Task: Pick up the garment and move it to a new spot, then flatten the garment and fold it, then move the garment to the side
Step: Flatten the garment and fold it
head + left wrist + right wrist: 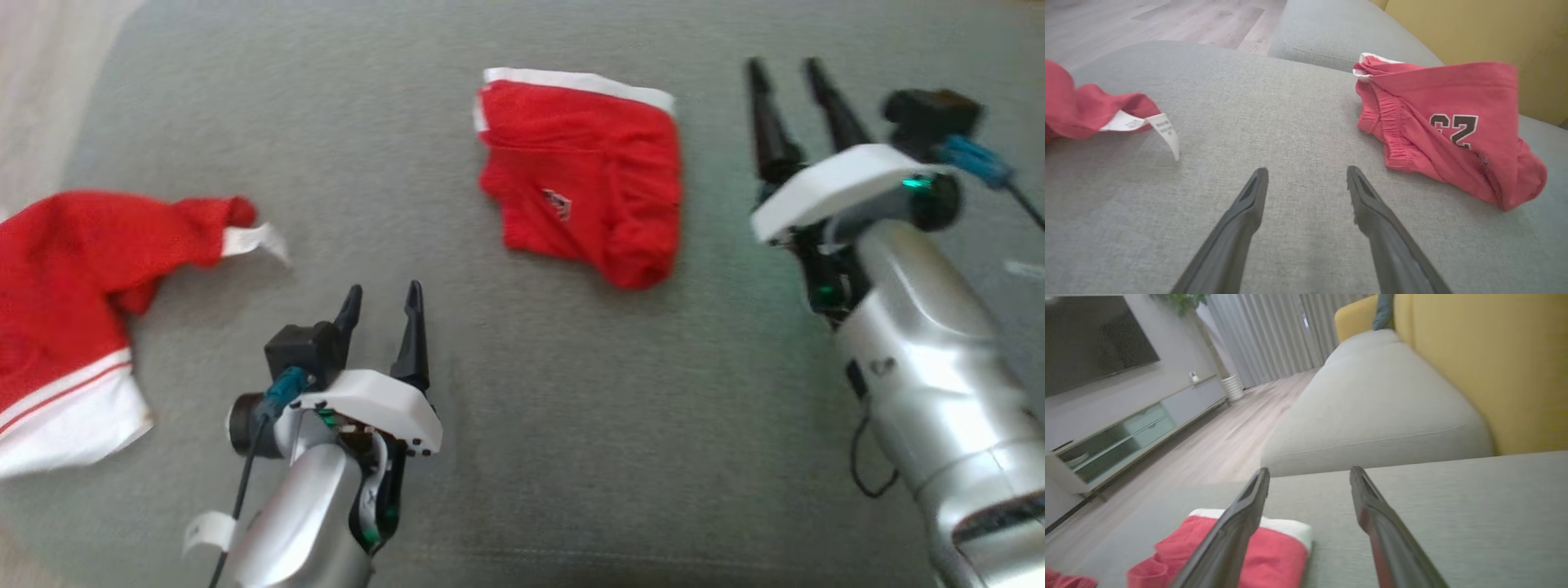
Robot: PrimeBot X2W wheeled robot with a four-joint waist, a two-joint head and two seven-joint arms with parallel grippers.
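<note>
Small folded red cloth garment with white waistband (584, 180) lies mid grey fabric sofa cushion (531, 425), between your two arms. Left gripper (384, 292): fingers wide apart, empty. Right gripper (784, 65): same, just beside the garment. Fold looks done, so next you'd grab it and shift it aside. Left wrist view shows a dark number print (1453, 127); head view blurs it.

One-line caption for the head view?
Folded red garment lies on grey sofa between left gripper and right gripper, both open.
</note>
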